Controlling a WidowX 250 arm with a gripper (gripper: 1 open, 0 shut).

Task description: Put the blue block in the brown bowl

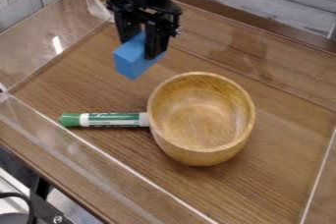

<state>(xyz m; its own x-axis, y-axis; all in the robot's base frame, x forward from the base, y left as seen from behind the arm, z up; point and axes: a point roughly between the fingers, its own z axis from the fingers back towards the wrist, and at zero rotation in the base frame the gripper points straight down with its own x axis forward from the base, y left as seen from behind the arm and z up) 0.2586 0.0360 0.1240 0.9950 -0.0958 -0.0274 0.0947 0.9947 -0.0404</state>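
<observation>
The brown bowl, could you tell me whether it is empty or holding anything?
Empty: the brown bowl shows only bare wood inside; the blue block hangs outside it.

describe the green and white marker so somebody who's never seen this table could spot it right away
Start from the big round brown bowl on the wooden table. Just to its left in the picture, a slim marker pen lies flat, its right end nearly at the bowl's wall. It is long and green-and-white, unlike the chunky blue block held in the gripper above.

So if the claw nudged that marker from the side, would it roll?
Probably. The marker looks round and lies flat on smooth wood, so a sideways push would likely roll it. It seems stiff and light. Pushed rightward, it would likely stop against the bowl, which its tip nearly meets.
</observation>
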